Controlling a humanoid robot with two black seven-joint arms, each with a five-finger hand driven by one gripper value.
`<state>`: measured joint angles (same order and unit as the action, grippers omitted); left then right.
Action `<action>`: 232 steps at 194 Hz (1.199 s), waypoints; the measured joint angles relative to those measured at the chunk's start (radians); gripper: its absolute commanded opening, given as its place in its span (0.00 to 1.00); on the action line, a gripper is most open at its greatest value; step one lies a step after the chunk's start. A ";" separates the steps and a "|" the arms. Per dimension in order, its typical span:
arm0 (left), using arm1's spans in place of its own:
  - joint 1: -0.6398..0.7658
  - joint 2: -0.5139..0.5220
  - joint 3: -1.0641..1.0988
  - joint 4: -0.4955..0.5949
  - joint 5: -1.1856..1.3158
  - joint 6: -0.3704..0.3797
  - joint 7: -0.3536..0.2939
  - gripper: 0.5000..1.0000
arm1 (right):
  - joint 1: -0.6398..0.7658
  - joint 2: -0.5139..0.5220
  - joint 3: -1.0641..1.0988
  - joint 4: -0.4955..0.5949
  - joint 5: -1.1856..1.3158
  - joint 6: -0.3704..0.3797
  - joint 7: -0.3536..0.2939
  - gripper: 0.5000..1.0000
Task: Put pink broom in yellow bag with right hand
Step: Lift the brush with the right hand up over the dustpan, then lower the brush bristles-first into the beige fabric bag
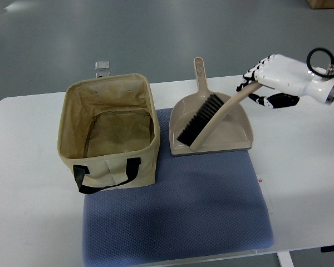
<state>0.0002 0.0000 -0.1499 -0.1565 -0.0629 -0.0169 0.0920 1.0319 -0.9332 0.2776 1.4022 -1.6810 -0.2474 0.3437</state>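
Right hand (270, 78) gripping handle end of broom (211, 118); dark bristles held above beige dustpan (234, 136) on blue mat (178, 217); open fabric bag (108, 133) just left of dustpan, mostly on the mat

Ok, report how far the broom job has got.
Done: the right robot hand has closed on the handle of the pinkish-beige broom with dark bristles. In hand: its bristle end is over the matching plastic dustpan. Left: carrying it to the empty yellowish fabric bag with black handles.
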 measured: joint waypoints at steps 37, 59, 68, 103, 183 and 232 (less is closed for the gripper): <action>0.000 0.000 0.000 0.000 0.000 0.000 0.000 1.00 | 0.175 0.017 -0.004 -0.095 0.094 0.036 0.000 0.00; 0.000 0.000 0.000 0.000 0.000 0.000 0.000 1.00 | 0.261 0.067 -0.004 -0.130 0.105 0.073 -0.002 0.00; 0.000 0.000 0.000 0.000 0.000 0.000 0.000 1.00 | 0.286 0.089 -0.004 -0.137 0.105 0.079 -0.005 0.00; 0.000 0.000 0.000 0.000 0.000 0.000 0.000 1.00 | 0.339 0.168 -0.008 -0.144 0.090 0.083 -0.012 0.00; 0.000 0.000 0.000 0.000 0.000 0.000 0.000 1.00 | 0.298 0.422 -0.018 -0.174 -0.013 0.081 -0.022 0.00; 0.000 0.000 0.000 0.000 0.000 0.000 0.000 1.00 | 0.255 0.483 -0.012 -0.175 -0.022 0.074 -0.024 0.59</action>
<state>0.0004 0.0000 -0.1500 -0.1564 -0.0628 -0.0169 0.0920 1.2871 -0.4500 0.2653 1.2271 -1.7026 -0.1733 0.3196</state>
